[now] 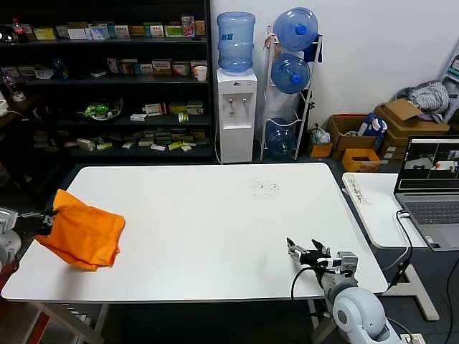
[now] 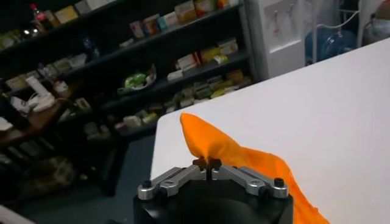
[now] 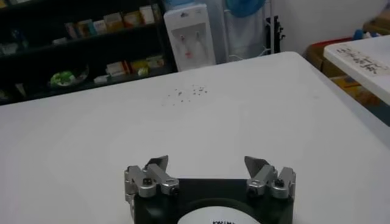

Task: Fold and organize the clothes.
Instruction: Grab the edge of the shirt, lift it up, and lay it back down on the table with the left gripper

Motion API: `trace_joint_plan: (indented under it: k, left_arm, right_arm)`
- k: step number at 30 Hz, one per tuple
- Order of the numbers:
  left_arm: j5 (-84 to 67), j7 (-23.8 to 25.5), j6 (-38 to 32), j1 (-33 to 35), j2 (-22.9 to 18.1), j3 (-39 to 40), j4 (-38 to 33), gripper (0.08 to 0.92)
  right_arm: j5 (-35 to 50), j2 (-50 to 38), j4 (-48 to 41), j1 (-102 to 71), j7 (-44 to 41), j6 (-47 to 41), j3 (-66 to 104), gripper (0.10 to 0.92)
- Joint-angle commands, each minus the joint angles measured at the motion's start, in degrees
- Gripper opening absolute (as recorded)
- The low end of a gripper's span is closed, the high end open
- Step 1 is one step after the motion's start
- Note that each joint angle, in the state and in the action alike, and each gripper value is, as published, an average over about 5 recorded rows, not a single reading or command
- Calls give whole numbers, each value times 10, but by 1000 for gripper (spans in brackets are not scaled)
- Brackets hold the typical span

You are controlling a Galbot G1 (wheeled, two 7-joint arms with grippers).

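Frankly, your biggest risk here was the shirt slipping off the edge: the orange T-shirt (image 1: 82,233) sat bunched at the counter's (image 1: 215,229) left near corner, partly lifted and hanging from a single pinch, so a loose hold or a sideways tug could have dropped it to the floor or left it more crumpled than folded. You had the left gripper (image 1: 49,217) raised at the left edge, reaching in from off the counter, its fingers (image 2: 208,163) closed together on a peak of the fabric. With only one grip point, the cloth would likely have swung and twisted if you had moved fast. Your right gripper (image 1: 301,252) waited well apart, low over the near right part of the counter, its fingers (image 3: 157,164) spread wide and holding nothing.
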Motion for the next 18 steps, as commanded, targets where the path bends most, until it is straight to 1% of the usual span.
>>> trace_joint_plan:
  k: [1, 3, 5, 8, 10, 11, 13, 14, 16, 18]
  left_arm:
    - [-6, 9, 3, 3, 35, -25, 63, 105]
    - [-30, 1, 6, 6, 30, -18, 48, 105]
    - [-96, -27, 16, 11, 14, -6, 11, 105]
    - [-251, -125, 35, 2, -36, 36, -73, 105]
    - [-350, -203, 40, -32, -92, 91, -129, 105]
    - [-384, -232, 38, -52, -124, 123, -149, 105]
    - [-432, -296, 24, -103, -200, 208, -178, 105]
    - [-438, -318, 15, -124, -234, 247, -183, 105]
    - [-420, -342, -8, -165, -303, 321, -178, 105]
    - [-391, -346, -22, -203, -358, 367, -159, 105]
  right_arm:
    - [-3, 2, 1, -1, 2, -2, 1, 823]
    - [-5, 4, 1, -1, 4, -3, 2, 823]
    - [-6, 6, -1, -1, 5, -5, 2, 823]
    - [-6, 11, -13, 3, 8, -9, 3, 823]
    - [-8, 15, -25, 7, 11, -11, 4, 823]
    - [-10, 17, -31, 9, 12, -12, 5, 823]
    - [-17, 22, -41, 11, 15, -14, 7, 823]
    - [-22, 25, -44, 11, 16, -15, 8, 823]
    - [-32, 30, -49, 11, 18, -17, 10, 823]
    - [-40, 37, -52, 10, 20, -19, 11, 823]
